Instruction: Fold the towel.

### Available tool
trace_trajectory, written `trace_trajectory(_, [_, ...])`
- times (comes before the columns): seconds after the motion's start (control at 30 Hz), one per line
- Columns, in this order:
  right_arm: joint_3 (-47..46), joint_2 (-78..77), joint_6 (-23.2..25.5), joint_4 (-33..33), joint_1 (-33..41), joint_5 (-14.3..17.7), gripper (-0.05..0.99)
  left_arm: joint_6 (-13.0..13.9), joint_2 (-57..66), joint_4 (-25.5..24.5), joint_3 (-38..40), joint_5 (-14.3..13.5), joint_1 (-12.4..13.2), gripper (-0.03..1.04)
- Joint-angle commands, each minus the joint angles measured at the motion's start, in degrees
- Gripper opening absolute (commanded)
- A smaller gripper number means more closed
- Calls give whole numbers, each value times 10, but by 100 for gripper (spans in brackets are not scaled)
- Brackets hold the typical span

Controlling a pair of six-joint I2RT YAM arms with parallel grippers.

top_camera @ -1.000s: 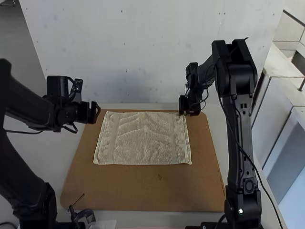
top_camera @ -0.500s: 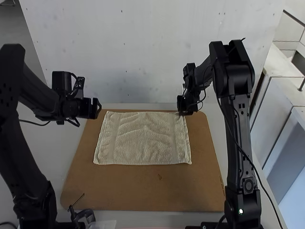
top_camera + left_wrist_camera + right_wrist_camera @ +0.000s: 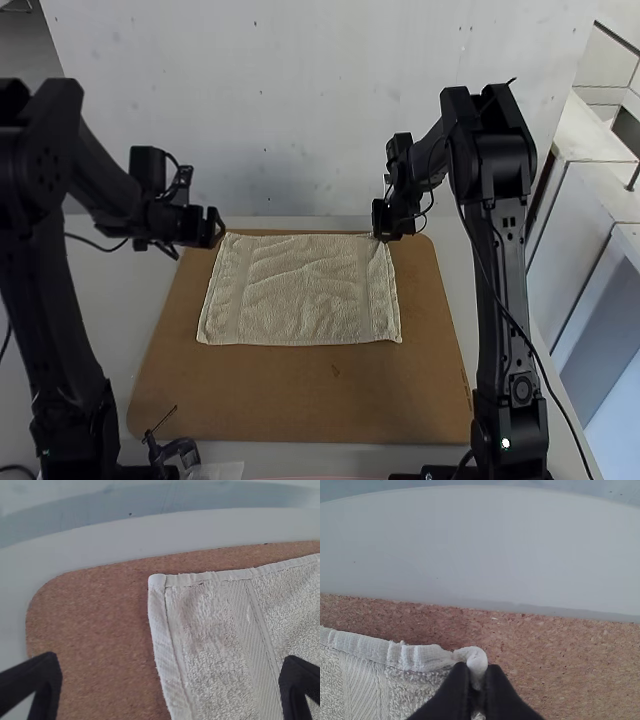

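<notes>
The left gripper (image 3: pixel 216 228) spreads its jaws — the right gripper's (image 3: pixel 383 236) pinch.

Reads as a robotics lab or test cell — can't pin it closer. Evidence, high view: left arm (image 3: pixel 50 320) and right arm (image 3: pixel 505 290), black and jointed, loose cables (image 3: pixel 545 368) outside the links, pale surface (image 3: pixel 110 330) with a cork board (image 3: pixel 300 405), black clamp (image 3: pixel 180 450) at its near edge. Plain, speckled white panel (image 3: pixel 320 110) behind — white cabinet-like units (image 3: pixel 590 240) off to the right.
</notes>
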Motion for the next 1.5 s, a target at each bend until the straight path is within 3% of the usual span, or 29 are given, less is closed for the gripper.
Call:
trace_trajectory(0.0, [-13, 6, 0, 6, 0, 19, 1, -6, 20, -6, 37, 16, -15, 96])
trace_trajectory(0.23, [-18, -2, -1, 9, -1, 18, 1, -11, 100, -51, 114, 10, -20, 92])
trace_trajectory(0.47, [-34, -15, -2, 19, 0, 18, 1, -12, 174, -71, 182, -47, -23, 92])
trace_trajectory(0.57, [-41, -17, -2, 27, 1, 17, 1, -4, 190, -79, 202, -74, -40, 92])
trace_trajectory(0.7, [-44, -17, -2, 38, -1, 12, 1, -2, 201, -102, 231, -72, -75, 92])
trace_trajectory(0.77, [-47, -16, -2, 40, -2, 11, 1, -2, 205, -108, 238, -72, -78, 87])
trace_trajectory(0.87, [-48, -16, -2, 41, -5, 6, 1, -1, 217, -121, 246, -73, -75, 81])
trace_trajectory(1.1, [-48, -16, -4, 44, -5, 3, 1, 12, 217, -131, 242, -80, -53, 85])
trace_trajectory(1.3, [-55, -16, -4, 53, -3, 2, 1, 13, 232, -132, 244, -90, -51, 85])
trace_trajectory(1.37, [-57, -16, -5, 53, -5, 2, 1, 25, 235, -132, 244, -104, -51, 85])
trace_trajectory(1.47, [-58, -16, -5, 53, -6, 2, 1, 16, 235, -138, 245, -102, -51, 74])
